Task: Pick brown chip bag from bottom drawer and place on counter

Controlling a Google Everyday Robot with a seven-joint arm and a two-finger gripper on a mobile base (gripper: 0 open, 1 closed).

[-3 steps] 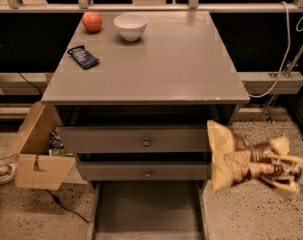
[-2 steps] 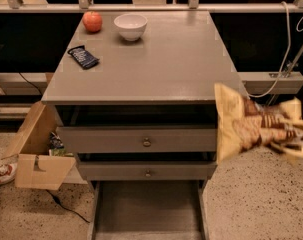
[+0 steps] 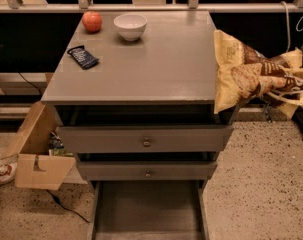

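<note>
Slip risk: the brown chip bag [image 3: 246, 74] is held only by its bunched right end, so it could be pulled loose by its own weight and dropped on the floor.
Edge risk: the bag's left side is hung low beside the right edge of the tabletop [image 3: 156, 69]. It could be caught on that edge if it is moved across before it is lifted.
Bump risk: the white bowl [image 3: 130, 26], red apple [image 3: 92, 21] and dark blue packet [image 3: 83, 57] are kept well apart from the bag, so a knock is not likely.
Fingers: they are judged to be closed on the bag's right end, since the bag is held up in the air.
Gripper [image 3: 297, 80]: it is found at the far right, just past the tabletop's right edge and mostly hidden by the bag.
Arm: it cannot be seen, as it is cut off at the right side.
Bottom drawer [image 3: 146, 209]: it is left pulled open, and the bag is out of it.
</note>
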